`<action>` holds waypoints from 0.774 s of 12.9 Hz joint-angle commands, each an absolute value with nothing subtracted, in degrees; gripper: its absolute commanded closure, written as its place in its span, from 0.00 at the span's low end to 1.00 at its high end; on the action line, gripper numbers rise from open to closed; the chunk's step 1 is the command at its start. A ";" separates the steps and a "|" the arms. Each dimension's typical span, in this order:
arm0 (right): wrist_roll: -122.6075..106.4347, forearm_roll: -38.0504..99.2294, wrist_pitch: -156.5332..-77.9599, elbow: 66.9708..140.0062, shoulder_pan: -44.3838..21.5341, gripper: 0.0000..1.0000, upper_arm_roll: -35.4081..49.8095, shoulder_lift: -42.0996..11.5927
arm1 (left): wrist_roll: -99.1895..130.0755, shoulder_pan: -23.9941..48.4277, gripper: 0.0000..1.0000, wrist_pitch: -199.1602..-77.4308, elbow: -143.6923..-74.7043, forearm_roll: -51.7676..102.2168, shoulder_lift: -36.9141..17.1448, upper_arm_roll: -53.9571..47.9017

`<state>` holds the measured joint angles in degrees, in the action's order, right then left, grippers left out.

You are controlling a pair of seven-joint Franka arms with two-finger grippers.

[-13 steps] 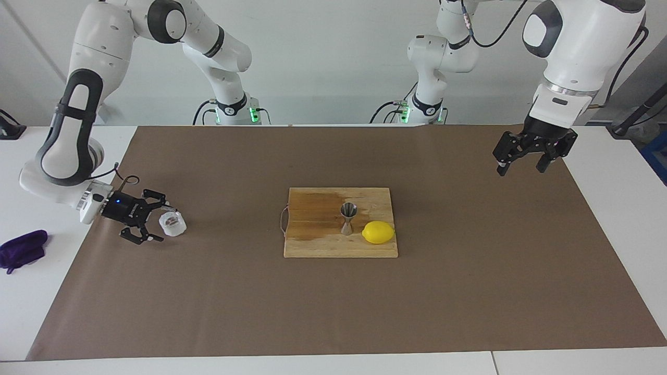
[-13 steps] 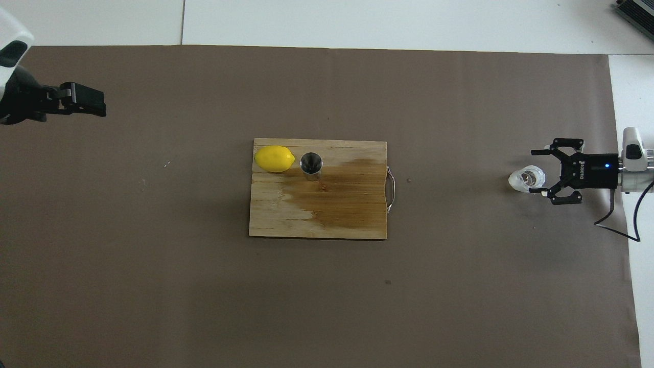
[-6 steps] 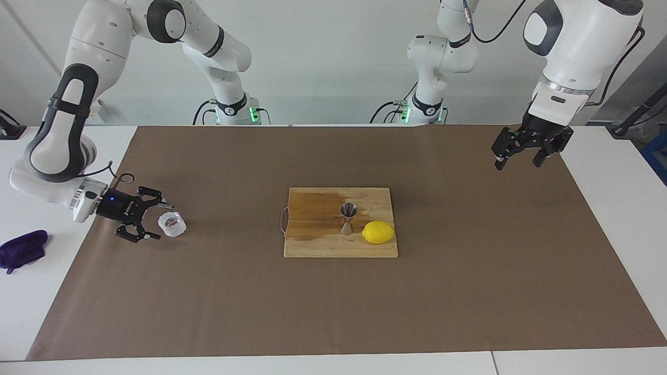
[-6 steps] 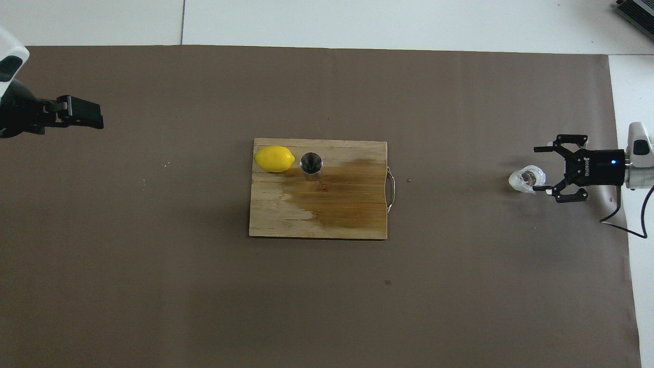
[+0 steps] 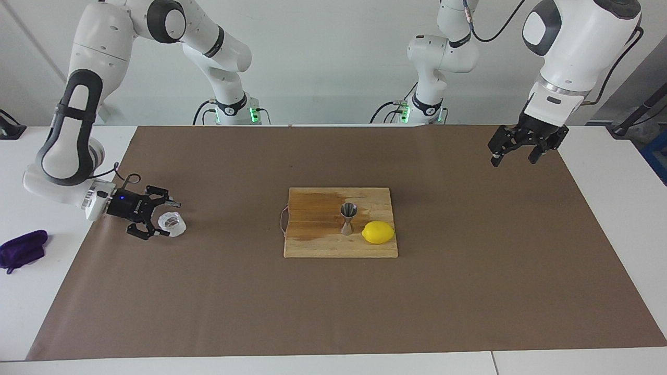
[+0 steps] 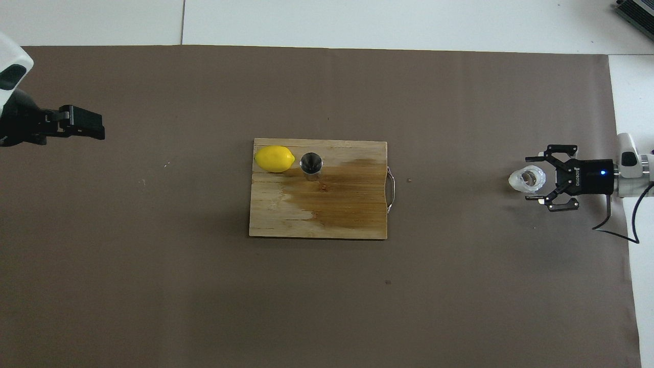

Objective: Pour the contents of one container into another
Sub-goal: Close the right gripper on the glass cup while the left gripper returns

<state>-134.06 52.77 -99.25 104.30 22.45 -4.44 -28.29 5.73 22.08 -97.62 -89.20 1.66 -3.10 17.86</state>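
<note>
**Glass cup sat between spread fingers**

The right gripper [image 5: 165,219] lay low over the brown mat at its own arm's end of the table, fingers spread on either side of the glass cup [image 5: 172,224], which stood on the mat. The steel jigger [image 5: 348,219] stood upright on the wooden board [image 5: 318,245] just beside a lemon [image 5: 378,232]. The left gripper [image 5: 513,151] hung spread and empty above the mat's other end.
</note>
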 commanded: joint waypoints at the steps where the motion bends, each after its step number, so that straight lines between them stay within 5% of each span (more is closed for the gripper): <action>1: -135.88 52.21 -101.51 106.17 23.03 0.00 -4.22 -27.16 | 6.33 18.31 0.00 -96.94 -91.41 0.61 -0.88 14.97; 3: -136.23 52.21 -102.30 107.22 23.11 0.00 -4.22 -27.16 | 6.77 8.83 0.00 -96.59 -91.41 0.62 -0.79 4.79; 10: -136.23 52.82 -101.51 107.40 23.91 0.00 -4.22 -27.07 | 6.06 -2.64 0.00 -96.59 -91.49 0.62 -0.79 -5.62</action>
<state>-134.79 52.63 -101.39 105.88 23.10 -4.60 -28.28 5.84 -0.21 -95.95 -89.55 1.61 -2.62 -2.90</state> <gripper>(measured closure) 0.000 0.000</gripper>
